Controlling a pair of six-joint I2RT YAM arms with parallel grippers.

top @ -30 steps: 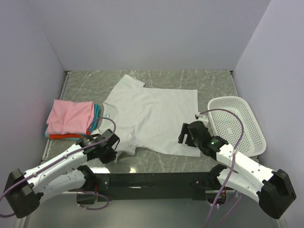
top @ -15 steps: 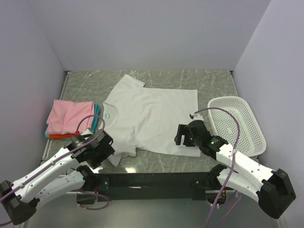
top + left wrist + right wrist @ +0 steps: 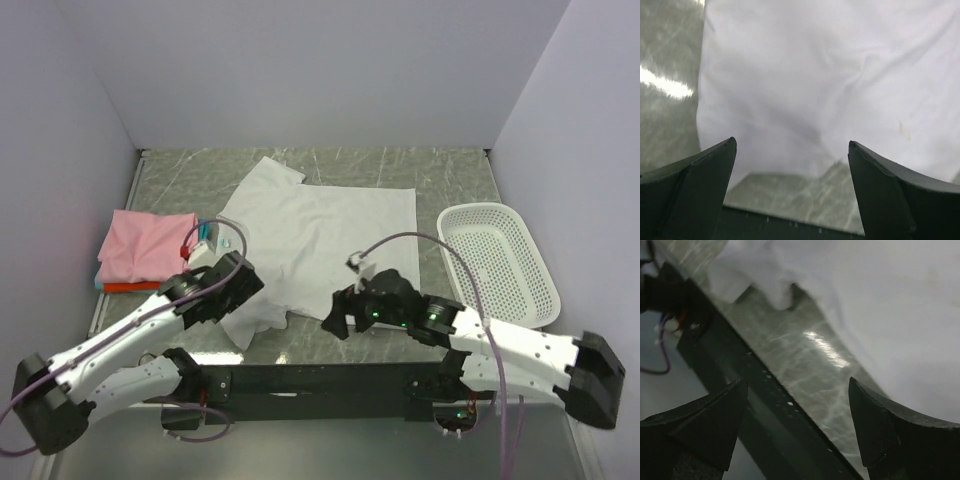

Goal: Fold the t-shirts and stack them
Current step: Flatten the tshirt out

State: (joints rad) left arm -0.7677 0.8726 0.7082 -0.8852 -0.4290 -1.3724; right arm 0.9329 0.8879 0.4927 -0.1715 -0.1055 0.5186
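A white t-shirt (image 3: 320,240) lies spread flat in the middle of the table, sleeves to the left. At the left sits a stack of folded t-shirts with a pink one (image 3: 145,243) on top and teal and orange-red edges under it. My left gripper (image 3: 240,290) hovers open over the white t-shirt's near-left sleeve. In its wrist view the gripper (image 3: 791,142) holds nothing, and white cloth (image 3: 830,85) fills much of the frame. My right gripper (image 3: 338,322) is open at the shirt's near hem. Its wrist view puts the gripper (image 3: 797,381) over bare table, with the cloth (image 3: 880,305) beyond.
A white perforated basket (image 3: 500,260) stands at the right, beside the shirt. The table's dark front rail (image 3: 770,405) runs just under my right gripper. Purple cables loop over both arms. Walls close in the table at the left, back and right.
My left gripper opened and moved up and toward the back over the sleeve. The right arm swung left along the shirt's near hem, its jaws unchanged.
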